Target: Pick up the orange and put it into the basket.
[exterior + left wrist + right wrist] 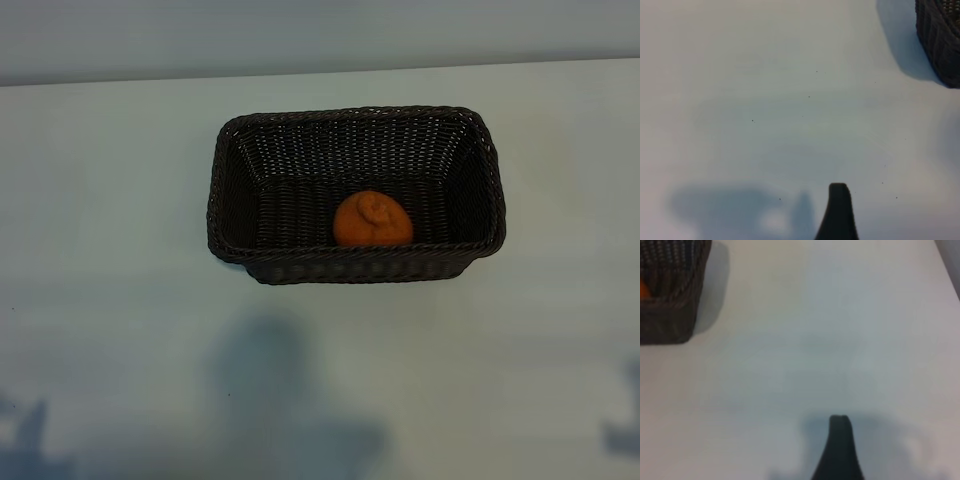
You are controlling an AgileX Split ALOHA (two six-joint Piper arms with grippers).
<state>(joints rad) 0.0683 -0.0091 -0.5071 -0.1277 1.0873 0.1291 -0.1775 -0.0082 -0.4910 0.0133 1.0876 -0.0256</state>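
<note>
Both tools hang released and empty over bare worktop (pixel 110 330), well clear of the basket (pixel 232 195). We note the orange (pixel 372 220) resting inside, against the near wall. Placement looks done; we judge only parking the arms remains.

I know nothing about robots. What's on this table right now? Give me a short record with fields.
fruit: small round bright orange fruit, lying inside the basket near its front wall
container: rectangular dark brown woven wicker basket, upright on the table
surface: pale table
left gripper: empty, over bare table beside the basket
right gripper: empty, over bare table beside the basket
task: looks done
</note>
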